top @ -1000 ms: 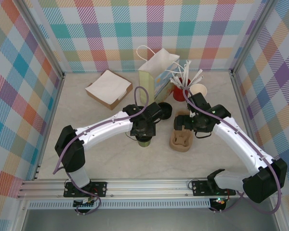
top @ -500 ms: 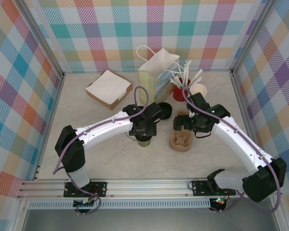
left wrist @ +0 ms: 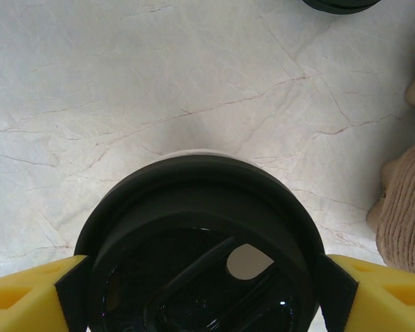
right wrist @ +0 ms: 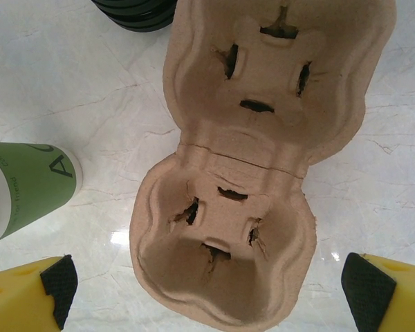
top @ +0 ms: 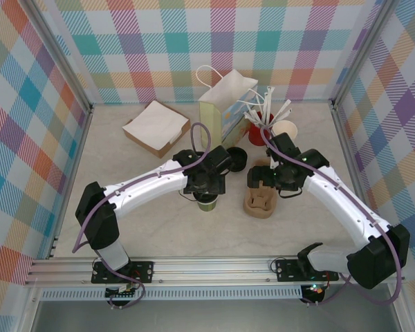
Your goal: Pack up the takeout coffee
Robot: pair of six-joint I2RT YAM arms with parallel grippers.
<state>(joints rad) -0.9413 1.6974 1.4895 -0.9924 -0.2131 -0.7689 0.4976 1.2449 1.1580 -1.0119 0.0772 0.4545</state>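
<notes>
The takeout coffee [top: 207,203] is an olive-green paper cup standing on the marble table left of the brown pulp carrier [top: 261,200]. A black lid [left wrist: 200,263] covers its top. My left gripper [top: 206,188] hangs right over it, jaws spread to either side of the lid [left wrist: 206,294]. The dark pads [left wrist: 72,287] sit against the lid's black rim, and I cannot tell whether they touch it. My right gripper [top: 263,181] stands open above the carrier [right wrist: 249,138], with bare table between its pads and the near cup hole [right wrist: 211,290]. The green cup [right wrist: 28,187] stands beyond the left fingertip.
A stack of black lids [top: 235,158] lies behind the cup. Farther back stand a paper bag [top: 225,111], a red cup of straws [top: 257,128], a cream cup [top: 286,129] and a box of napkins [top: 157,126]. Frame rails edge the table.
The left arm has barely moved, with its gripper still over the lidded cup. The right arm has barely moved.
</notes>
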